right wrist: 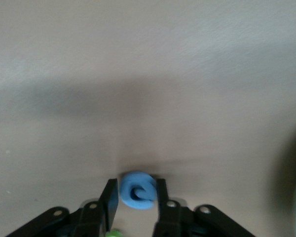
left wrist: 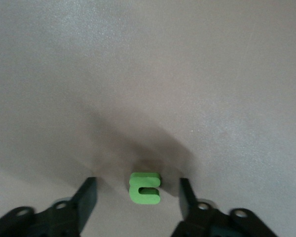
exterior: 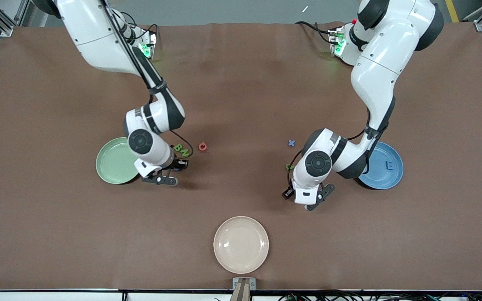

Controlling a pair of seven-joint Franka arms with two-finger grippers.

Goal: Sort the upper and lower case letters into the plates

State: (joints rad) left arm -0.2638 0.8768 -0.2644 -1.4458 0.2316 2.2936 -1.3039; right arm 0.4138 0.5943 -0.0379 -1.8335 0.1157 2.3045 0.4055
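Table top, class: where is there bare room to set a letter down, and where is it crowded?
Bare cloth lies between the red letter and the blue x, and on each side of the cream plate. It is crowded by the green plate, where the right hand and green letters sit.

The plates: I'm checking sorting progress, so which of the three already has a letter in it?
The sky blue plate, at the left arm's end of the table, with a blue letter lying in it. The mint green plate and cream plate show none.
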